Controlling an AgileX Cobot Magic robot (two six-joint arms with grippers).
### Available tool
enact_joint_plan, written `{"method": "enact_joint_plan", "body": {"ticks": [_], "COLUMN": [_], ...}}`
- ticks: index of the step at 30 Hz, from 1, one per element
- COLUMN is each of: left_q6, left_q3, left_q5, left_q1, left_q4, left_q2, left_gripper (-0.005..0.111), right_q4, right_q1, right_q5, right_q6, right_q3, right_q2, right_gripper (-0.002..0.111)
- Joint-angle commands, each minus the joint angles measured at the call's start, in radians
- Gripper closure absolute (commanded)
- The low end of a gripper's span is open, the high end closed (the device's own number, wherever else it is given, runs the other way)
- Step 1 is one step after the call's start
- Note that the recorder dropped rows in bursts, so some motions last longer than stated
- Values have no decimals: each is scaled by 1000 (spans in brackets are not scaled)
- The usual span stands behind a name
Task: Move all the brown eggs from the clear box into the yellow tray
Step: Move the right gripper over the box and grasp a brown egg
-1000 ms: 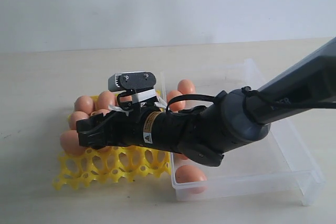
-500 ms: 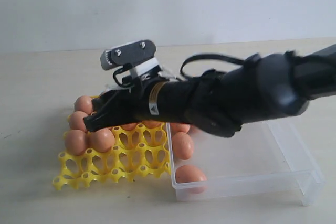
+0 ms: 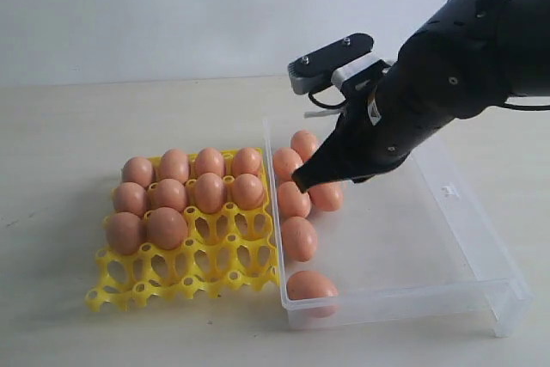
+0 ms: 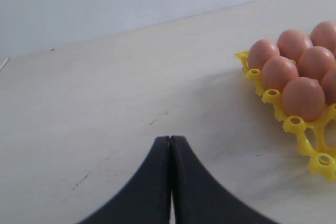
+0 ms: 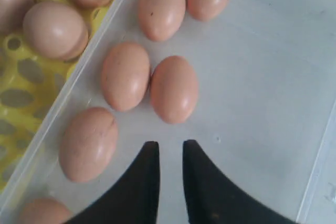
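The yellow tray (image 3: 185, 277) holds several brown eggs (image 3: 166, 227) in its back rows and two in the third row. Several more brown eggs (image 3: 299, 238) lie along the tray side of the clear box (image 3: 481, 247). My right gripper (image 3: 301, 182) hovers over the box, slightly open and empty. In the right wrist view its tips (image 5: 170, 144) point at a pair of eggs (image 5: 174, 88) lying side by side, just short of them. My left gripper (image 4: 170, 139) is shut and empty over bare table, beside the tray's corner (image 4: 294, 124). It is out of the exterior view.
The box's right half (image 3: 412, 238) holds no eggs. The front row of tray cups (image 3: 215, 259) stands open. Table surface (image 3: 69, 126) surrounds both. A pale wall (image 3: 172, 6) rises behind.
The right arm has swung from over the tray, up and to the right, to above the box. The eggs in the tray that it covered now show.
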Motion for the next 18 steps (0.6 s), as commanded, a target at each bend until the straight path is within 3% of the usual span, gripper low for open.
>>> {"method": "enact_joint_plan", "body": {"ticks": [1,7,18], "left_q6": [0,0,0], "left_q3": [-4,-4,-4], "left_q5": [-7,-7,-7], "left_q1": [-1,-1,-1], "left_q4": [-1,-1,-1], "left_q2": [-6,-6,-6], "left_gripper": [107,107,107], "right_q4": [-6,85,112], "right_q1": [-53,-59,-59], "right_q5": [2,86,90], "right_q6": [42,-94,-152], "right_q3": [-81,-213,-314], "right_q2": [96,232,348], "right_gripper": [68,57,57]}}
